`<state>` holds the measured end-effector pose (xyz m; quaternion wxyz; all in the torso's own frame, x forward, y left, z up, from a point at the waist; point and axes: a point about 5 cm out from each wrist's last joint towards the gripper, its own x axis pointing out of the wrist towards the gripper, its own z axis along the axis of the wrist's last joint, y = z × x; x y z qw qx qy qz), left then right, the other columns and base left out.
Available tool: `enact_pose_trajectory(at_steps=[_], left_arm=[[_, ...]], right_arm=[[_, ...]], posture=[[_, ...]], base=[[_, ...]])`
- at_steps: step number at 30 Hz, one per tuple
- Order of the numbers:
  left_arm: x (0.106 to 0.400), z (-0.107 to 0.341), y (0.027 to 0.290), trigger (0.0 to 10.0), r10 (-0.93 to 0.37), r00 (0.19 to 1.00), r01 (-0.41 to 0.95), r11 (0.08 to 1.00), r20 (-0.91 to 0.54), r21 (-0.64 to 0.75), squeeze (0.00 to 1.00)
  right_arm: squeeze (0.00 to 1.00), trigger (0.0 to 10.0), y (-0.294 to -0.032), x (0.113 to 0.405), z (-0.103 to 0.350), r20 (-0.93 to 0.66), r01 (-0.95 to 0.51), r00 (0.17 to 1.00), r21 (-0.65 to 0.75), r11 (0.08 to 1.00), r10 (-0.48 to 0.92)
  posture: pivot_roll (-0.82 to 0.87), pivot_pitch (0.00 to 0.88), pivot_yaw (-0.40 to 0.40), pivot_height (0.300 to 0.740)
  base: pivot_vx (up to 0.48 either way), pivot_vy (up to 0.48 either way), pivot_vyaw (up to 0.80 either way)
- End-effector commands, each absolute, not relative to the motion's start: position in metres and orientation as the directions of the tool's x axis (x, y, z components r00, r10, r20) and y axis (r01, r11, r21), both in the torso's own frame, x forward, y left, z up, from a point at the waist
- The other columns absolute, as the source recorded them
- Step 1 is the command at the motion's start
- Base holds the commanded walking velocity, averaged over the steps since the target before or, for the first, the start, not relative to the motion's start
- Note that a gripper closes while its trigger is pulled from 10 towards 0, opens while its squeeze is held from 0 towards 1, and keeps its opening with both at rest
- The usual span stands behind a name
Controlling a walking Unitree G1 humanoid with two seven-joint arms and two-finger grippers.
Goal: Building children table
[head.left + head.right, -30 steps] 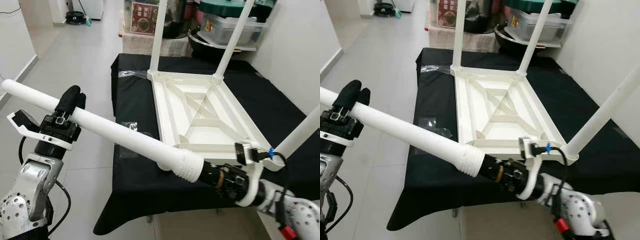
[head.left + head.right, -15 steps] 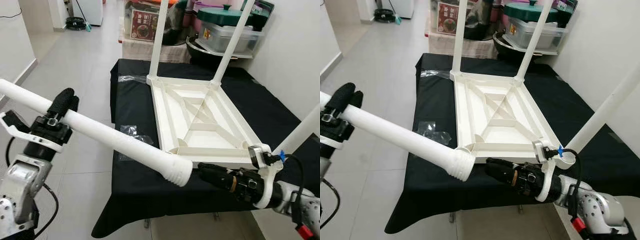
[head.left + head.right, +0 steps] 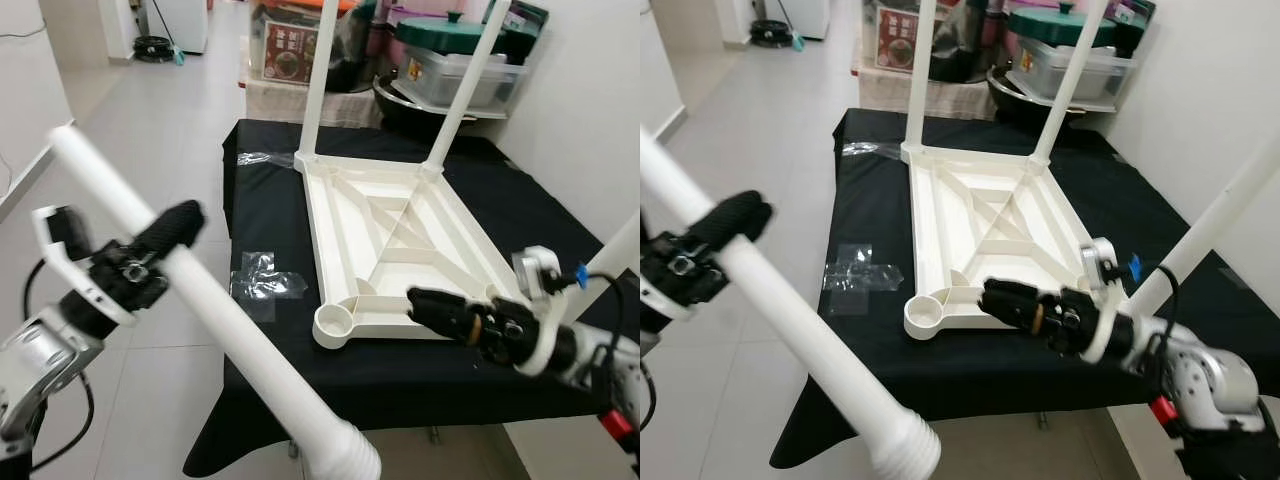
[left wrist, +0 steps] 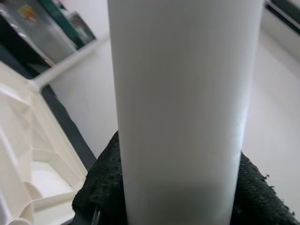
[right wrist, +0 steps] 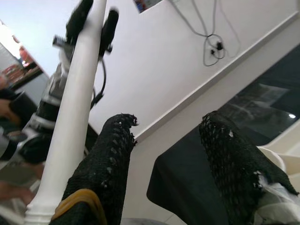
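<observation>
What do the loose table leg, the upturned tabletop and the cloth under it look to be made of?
The table leg, clamped in the left tool, looks like matte white plastic, moulded with ridged rings at its end. The tabletop seems the same glossy-edged white plastic, ribbed underneath. The cloth looks like thin black fabric that drapes over the edge.

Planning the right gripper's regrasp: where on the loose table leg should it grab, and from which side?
Probably the plain tube just above the ribbed end of the loose table leg, coming from the robot's right. The left gripper already clamps mid-shaft, the round smooth tube suits a two-finger pinch, and the right gripper is open by the empty socket.
</observation>
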<state>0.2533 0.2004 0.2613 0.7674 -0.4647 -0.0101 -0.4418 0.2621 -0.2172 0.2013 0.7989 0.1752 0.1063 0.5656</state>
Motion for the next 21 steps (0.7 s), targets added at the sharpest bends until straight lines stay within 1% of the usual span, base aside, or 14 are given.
enact_pose_trajectory(at_steps=[1, 2, 3, 4, 6, 7, 8, 9, 10, 11, 15, 16, 17, 21], left_arm=[[0.255, 0.266, 0.196, 10.0, -0.713, 0.559, 0.714, 0.154, 0.423, -0.683, 0.0], [0.255, 0.268, 0.195, 10.0, -0.74, 0.534, 0.731, 0.16, 0.409, -0.663, 0.0], [0.255, 0.268, 0.195, 10.0, -0.74, 0.534, 0.731, 0.16, 0.409, -0.663, 0.0], [0.257, 0.27, 0.194, 10.0, -0.789, 0.484, 0.762, 0.165, 0.38, -0.627, 0.0], [0.257, 0.27, 0.194, 10.0, -0.789, 0.484, 0.762, 0.165, 0.38, -0.627, 0.0], [0.258, 0.272, 0.193, 10.0, -0.806, 0.464, 0.773, 0.166, 0.367, -0.612, 0.0], [0.258, 0.272, 0.193, 10.0, -0.806, 0.464, 0.773, 0.166, 0.367, -0.612, 0.0], [0.26, 0.273, 0.191, 10.0, -0.83, 0.437, 0.786, 0.165, 0.347, -0.595, 0.0], [0.26, 0.273, 0.191, 10.0, -0.83, 0.437, 0.786, 0.165, 0.347, -0.595, 0.0], [0.266, 0.273, 0.186, 10.0, -0.851, 0.411, 0.798, 0.163, 0.326, -0.58, 0.0], [0.275, 0.274, 0.18, 10.0, -0.879, 0.369, 0.813, 0.149, 0.301, -0.563, 0.0], [0.281, 0.275, 0.173, 10.0, -0.903, 0.318, 0.828, 0.117, 0.287, -0.548, 0.0], [0.281, 0.275, 0.173, 10.0, -0.903, 0.318, 0.828, 0.117, 0.287, -0.548, 0.0], [0.29, 0.275, 0.159, 10.0, -0.939, 0.25, 0.852, 0.098, 0.235, -0.514, 0.0]], right_arm=[[0.0, 10.0, -0.217, 0.263, 0.204, 0.02, -0.882, 0.314, 0.376, 0.284, 0.949], [0.0, 10.0, -0.212, 0.264, 0.208, 0.045, -0.892, 0.289, 0.376, 0.252, 0.956], [0.0, 10.0, -0.212, 0.264, 0.208, 0.045, -0.892, 0.289, 0.376, 0.252, 0.956], [0.0, 10.0, -0.198, 0.264, 0.215, 0.078, -0.91, 0.227, 0.371, 0.183, 0.971], [0.0, 10.0, -0.198, 0.264, 0.215, 0.078, -0.91, 0.227, 0.371, 0.183, 0.971], [0.0, 10.0, -0.191, 0.263, 0.217, 0.085, -0.918, 0.199, 0.365, 0.155, 0.976], [0.0, 10.0, -0.191, 0.263, 0.217, 0.085, -0.918, 0.199, 0.365, 0.155, 0.976], [0.0, 10.0, -0.183, 0.263, 0.219, 0.097, -0.926, 0.161, 0.359, 0.116, 0.982], [0.0, 10.0, -0.183, 0.263, 0.219, 0.097, -0.926, 0.161, 0.359, 0.116, 0.982], [0.0, 10.0, -0.172, 0.266, 0.221, 0.106, -0.931, 0.122, 0.357, 0.077, 0.987], [0.0, 10.0, -0.158, 0.272, 0.222, 0.112, -0.932, 0.069, 0.36, 0.025, 0.991], [0.0, 10.0, -0.145, 0.276, 0.224, 0.105, -0.931, 0.005, 0.363, -0.033, 0.994], [0.0, 10.0, -0.145, 0.276, 0.224, 0.105, -0.931, 0.005, 0.363, -0.033, 0.994], [0.0, 10.0, -0.128, 0.282, 0.228, 0.101, -0.922, -0.057, 0.377, -0.091, 0.993]], posture=[[0.08, 0.049, -0.118, 0.74], [0.07, 0.049, -0.116, 0.74], [0.07, 0.049, -0.116, 0.74], [0.07, 0.051, -0.112, 0.74], [0.07, 0.051, -0.112, 0.74], [0.08, 0.054, -0.108, 0.74], [0.08, 0.054, -0.108, 0.74], [0.07, 0.053, -0.11, 0.74], [0.07, 0.053, -0.11, 0.74], [0.07, 0.054, -0.11, 0.74], [0.07, 0.059, -0.11, 0.74], [0.07, 0.061, -0.113, 0.74], [0.07, 0.061, -0.113, 0.74], [0.07, 0.06, -0.118, 0.74]], base=[[0.0, 0.0, 0.0], [0.0, 0.0, 0.0], [0.0, 0.0, 0.0], [0.0, 0.0, 0.0], [0.0, 0.0, 0.0], [0.0, 0.0, 0.0], [0.0, 0.0, 0.0], [0.0, 0.0, 0.0], [0.0, 0.0, 0.0], [0.0, 0.0, 0.0], [0.0, 0.0, 0.0], [0.0, 0.0, 0.0], [0.0, 0.0, 0.0], [0.0, 0.0, 0.0]])
